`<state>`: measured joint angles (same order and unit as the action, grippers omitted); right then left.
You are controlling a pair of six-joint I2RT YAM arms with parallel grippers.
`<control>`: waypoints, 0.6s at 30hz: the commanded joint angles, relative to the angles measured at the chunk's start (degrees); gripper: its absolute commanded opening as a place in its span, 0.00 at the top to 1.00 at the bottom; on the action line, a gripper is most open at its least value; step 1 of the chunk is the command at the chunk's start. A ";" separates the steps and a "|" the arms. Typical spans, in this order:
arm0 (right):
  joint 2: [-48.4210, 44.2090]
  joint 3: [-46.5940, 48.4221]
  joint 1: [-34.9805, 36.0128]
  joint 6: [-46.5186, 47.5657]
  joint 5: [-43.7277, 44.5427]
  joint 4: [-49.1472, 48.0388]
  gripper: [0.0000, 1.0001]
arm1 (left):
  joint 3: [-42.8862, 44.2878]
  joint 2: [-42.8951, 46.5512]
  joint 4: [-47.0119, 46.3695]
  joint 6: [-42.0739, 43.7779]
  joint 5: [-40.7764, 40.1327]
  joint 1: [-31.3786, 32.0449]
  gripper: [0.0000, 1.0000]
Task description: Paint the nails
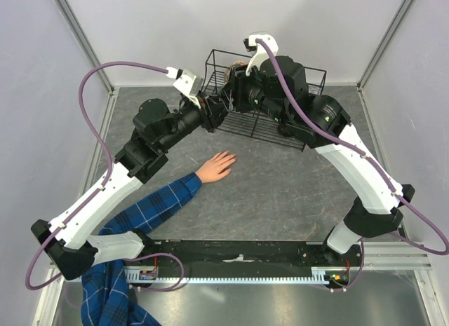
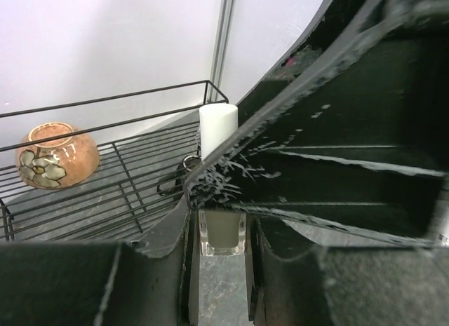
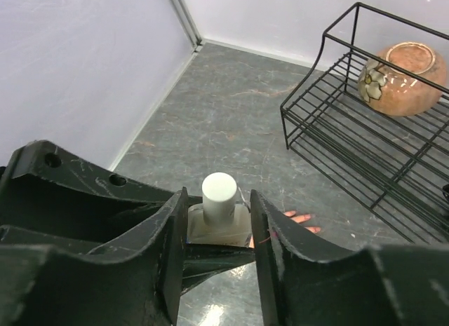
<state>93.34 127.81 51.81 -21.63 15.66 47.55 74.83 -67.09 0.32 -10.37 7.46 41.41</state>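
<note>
A small clear bottle (image 2: 222, 233) with a white cap (image 3: 218, 194) is held above the table in front of the rack. My left gripper (image 2: 222, 229) is shut on the bottle's body. My right gripper (image 3: 218, 200) is open, with its fingers either side of the cap and a gap on each side; one of its fingers (image 2: 316, 172) crosses the left wrist view. The two grippers meet at the back of the table, left (image 1: 216, 109) and right (image 1: 231, 94). The hand (image 1: 219, 165) with a blue plaid sleeve (image 1: 151, 208) lies flat mid-table, and its fingertips (image 3: 303, 218) show below the bottle. The nails are too small to make out.
A black wire rack (image 1: 266, 56) stands at the back right, just behind both grippers, and shows in both wrist views (image 2: 105, 99) (image 3: 285, 126). A brown floral bowl (image 2: 56, 156) (image 3: 403, 79) sits in it. Pale walls enclose the table on three sides.
</note>
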 commanded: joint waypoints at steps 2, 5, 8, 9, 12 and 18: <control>0.70 2.36 0.40 1.68 2.71 0.35 0.56 | 3.04 0.29 -2.16 2.20 -1.84 0.69 0.98; 0.27 1.05 0.40 1.94 1.84 0.26 0.65 | 3.22 0.64 -2.68 -0.86 0.87 0.60 0.98; -2.54 -4.81 -0.13 4.74 -4.19 -2.54 1.00 | 1.73 1.69 -5.14 -5.25 8.32 0.52 0.98; -4.03 -7.63 -0.57 5.80 -6.93 -6.55 1.00 | 1.46 1.79 -5.85 -6.58 9.75 0.43 0.98; -10.71 -19.76 -6.44 6.95 -28.54 -16.56 1.00 | -0.20 3.27 -9.08 -11.50 16.33 -1.58 0.98; -18.12 -38.16 -16.92 -9.47 -77.22 -48.85 1.00 | -4.51 2.76 -31.65 -35.47 43.22 -13.26 0.98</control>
<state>75.81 95.53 37.21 -21.47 -26.33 19.38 70.78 -66.15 -7.57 -26.06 31.59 35.33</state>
